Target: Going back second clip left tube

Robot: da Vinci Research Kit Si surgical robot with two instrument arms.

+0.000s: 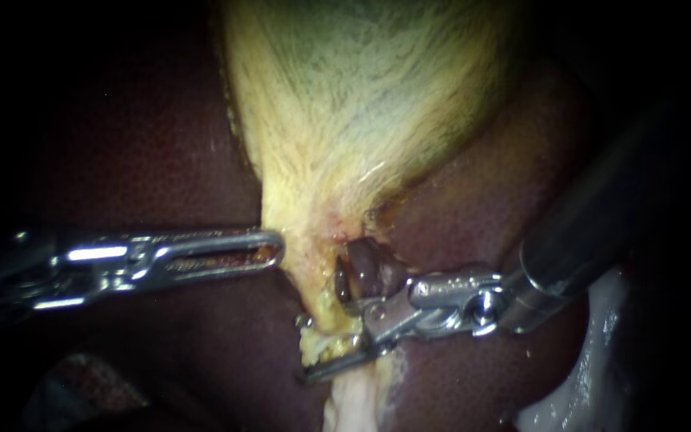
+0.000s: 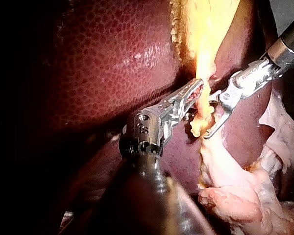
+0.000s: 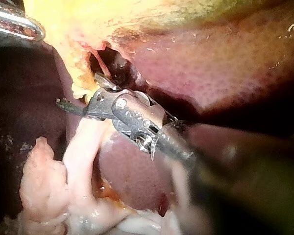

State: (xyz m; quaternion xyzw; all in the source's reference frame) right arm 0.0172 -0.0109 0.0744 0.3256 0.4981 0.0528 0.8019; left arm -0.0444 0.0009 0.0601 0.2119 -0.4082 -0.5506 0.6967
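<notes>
The yellow-green gallbladder point(image 1: 361, 104) narrows downward into a yellow tube point(image 1: 321, 316). My left instrument point(image 1: 275, 248) reaches in from the left. Its jaws lie together on the edge of the gallbladder's neck, and in the left wrist view the left instrument point(image 2: 198, 95) pinches that yellow tissue from two sides. Entering from the right, my right instrument point(image 1: 333, 340) has its jaws open, one on each side of the tube's lower part. A small metal glint point(image 1: 305, 321) shows on the tube's left edge; I cannot tell if it is a clip. In the right wrist view the right instrument point(image 3: 78, 90) shows the same gap.
Dark red liver point(image 1: 161, 160) surrounds the gallbladder on both sides. A dark hollow point(image 1: 365, 268) opens just right of the tube, above the right instrument's jaws. Pale loose tissue point(image 1: 353, 400) hangs below the tube, and more pale tissue point(image 1: 593, 360) lies at the lower right.
</notes>
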